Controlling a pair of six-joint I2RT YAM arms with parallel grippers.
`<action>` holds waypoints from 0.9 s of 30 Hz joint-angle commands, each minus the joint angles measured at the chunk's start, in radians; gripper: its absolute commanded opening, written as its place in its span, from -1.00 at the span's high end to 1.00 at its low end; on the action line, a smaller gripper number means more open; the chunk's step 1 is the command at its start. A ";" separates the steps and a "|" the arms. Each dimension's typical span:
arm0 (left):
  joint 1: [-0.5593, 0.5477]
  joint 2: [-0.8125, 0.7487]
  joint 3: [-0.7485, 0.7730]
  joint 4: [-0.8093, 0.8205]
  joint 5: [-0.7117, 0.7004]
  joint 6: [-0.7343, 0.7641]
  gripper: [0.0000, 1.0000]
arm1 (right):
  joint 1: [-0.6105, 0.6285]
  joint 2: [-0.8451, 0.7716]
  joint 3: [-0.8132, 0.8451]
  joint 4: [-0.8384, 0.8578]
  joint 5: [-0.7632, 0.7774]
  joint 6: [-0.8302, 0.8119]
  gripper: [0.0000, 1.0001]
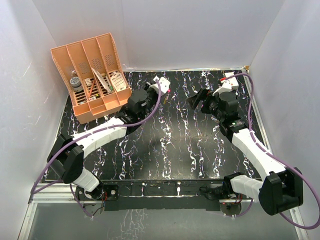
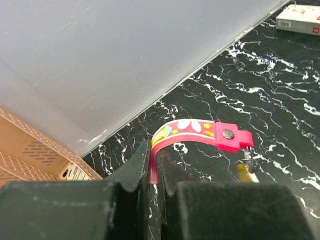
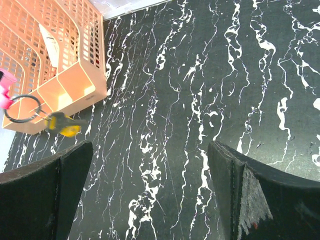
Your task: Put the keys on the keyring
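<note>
Fingers (image 2: pixel 132 172) of the left gripper (image 2: pixel 156 167) are pinched tight on the near end of the keyring (image 2: pixel 192 131), a pink-red strap printed with small flowers and stars. From the pinch the strap arches up and away to a metal snap, and past that its far end carries the dark ring (image 3: pixel 22 108). The small yellow key (image 2: pixel 244 172) dangles just below that end; from the right wrist camera it sits against the ring's rim and looks hung on it, clear of the black marbled table (image 3: pixel 200 75). The right gripper (image 3: pixel 150 192) faces this from nearby with its fingers (image 3: pixel 52 192) spread wide and nothing between them, the key up and to one side of its jaws, not touching either. Beyond the strap stands the orange mesh organizer (image 3: pixel 90 45) at the table's far left corner, the grey back wall (image 2: pixel 125 50) behind it, and a white box (image 2: pixel 300 17) lies at the far right edge.
</note>
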 commanded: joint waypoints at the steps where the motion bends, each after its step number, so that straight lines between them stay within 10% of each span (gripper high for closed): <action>1: -0.003 -0.001 0.045 -0.035 -0.047 -0.061 1.00 | 0.003 -0.010 0.014 0.015 0.036 -0.012 -0.96; 27: -0.033 0.207 0.119 -0.308 0.050 -0.265 1.00 | -0.015 -0.118 -0.023 -0.006 0.257 0.036 -0.96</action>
